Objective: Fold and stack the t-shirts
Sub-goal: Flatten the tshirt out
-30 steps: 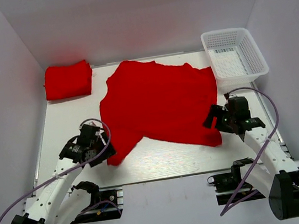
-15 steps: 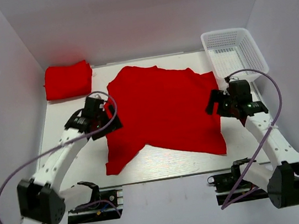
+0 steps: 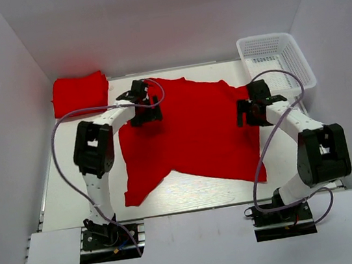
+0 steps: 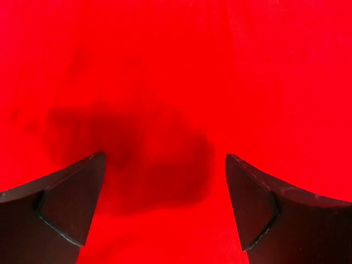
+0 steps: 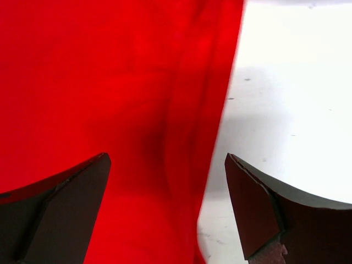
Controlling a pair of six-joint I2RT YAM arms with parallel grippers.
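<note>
A red t-shirt (image 3: 189, 130) lies spread out on the white table, its lower left corner trailing toward the front. A second red t-shirt (image 3: 79, 94) lies folded at the back left corner. My left gripper (image 3: 148, 109) is open over the spread shirt's upper left part; red cloth (image 4: 165, 82) fills the left wrist view between its jaws. My right gripper (image 3: 247, 113) is open over the shirt's right edge (image 5: 220, 110), with bare table to the right of the cloth.
A white mesh basket (image 3: 278, 64) stands at the back right corner, close behind the right arm. White walls close in the table on the left, back and right. Bare table (image 3: 76, 166) lies left of the spread shirt.
Both arms have reached farther back along the shirt's sides. The left gripper went from the shirt's lower left edge to its upper left part. The shirt lies flatter than a second ago.
</note>
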